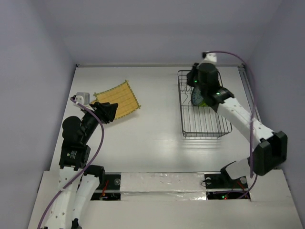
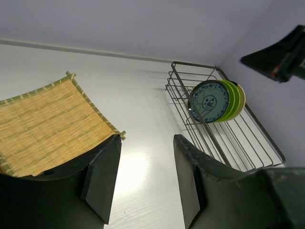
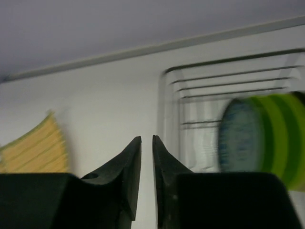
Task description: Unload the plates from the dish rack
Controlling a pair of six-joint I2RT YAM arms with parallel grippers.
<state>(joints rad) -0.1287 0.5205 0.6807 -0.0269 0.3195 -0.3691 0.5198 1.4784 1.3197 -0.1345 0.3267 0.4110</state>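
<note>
Step judged: first pick, not yet begun. Right end effector (image 3: 147, 139) has fingers nearly pressed together and holds nothing. The plates (image 2: 217, 101) stand on edge in the dish rack (image 1: 205, 135), toward its far end, untouched. To do it well: spread first, straddle one rim, avoid the wires. Left end effector (image 2: 147, 138) is spread and empty, at the bamboo mat (image 2: 47, 124) edge.

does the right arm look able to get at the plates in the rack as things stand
Probably yes. The right gripper hangs at the dish rack just beside the plates, which stand upright with nothing between. It is almost shut, though, so it would have to open first.
</note>
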